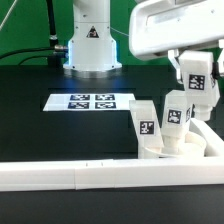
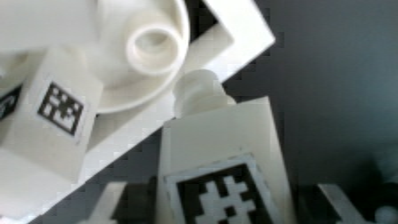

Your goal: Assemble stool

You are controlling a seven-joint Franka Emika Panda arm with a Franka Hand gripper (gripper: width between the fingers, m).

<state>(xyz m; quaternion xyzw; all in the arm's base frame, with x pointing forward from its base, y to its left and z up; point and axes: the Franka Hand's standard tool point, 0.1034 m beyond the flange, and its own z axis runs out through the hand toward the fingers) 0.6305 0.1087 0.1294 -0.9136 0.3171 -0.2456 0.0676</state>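
The gripper in the exterior view's upper right is closed partway on a tagged leg, held over the seat at lower right. Two more legs stand upright in the seat. The marker board lies mid-frame; the border rail runs below.

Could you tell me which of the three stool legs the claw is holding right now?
The leg farthest to the exterior view's right, raised in the claw; the other two legs stand lower on the seat.
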